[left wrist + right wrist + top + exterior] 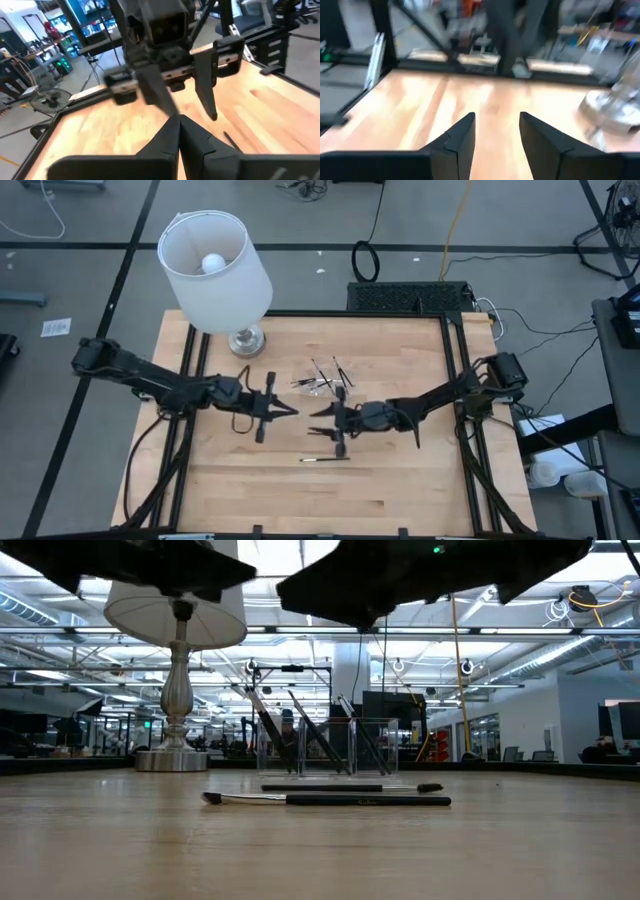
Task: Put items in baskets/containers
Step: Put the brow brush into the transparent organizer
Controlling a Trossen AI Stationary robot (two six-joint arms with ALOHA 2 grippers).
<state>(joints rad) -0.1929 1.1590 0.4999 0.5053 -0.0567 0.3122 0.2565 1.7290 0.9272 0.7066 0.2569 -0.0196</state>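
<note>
The clear plastic tray (pixel 322 383) stands on the table's middle, toward the far side, with several dark sticks (pixel 330 372) leaning in it; in the low view the tray (pixel 322 748) shows them slanted against its walls. One stick (pixel 325 459) lies flat on the wood nearer the front, and the low view shows two loose sticks (pixel 325 800) (pixel 350 787). My left gripper (pixel 292 412) hovers shut just left of centre, holding nothing. My right gripper (pixel 318 422) faces it from the right, open and empty, its fingers (pixel 465 132) spread over a loose stick.
A white lamp (pixel 215 260) stands at the far left of the table on a silver base (pixel 245 340). Black rails (pixel 455 370) frame the wooden top. Bare wood (pixel 400 490) lies along the near side.
</note>
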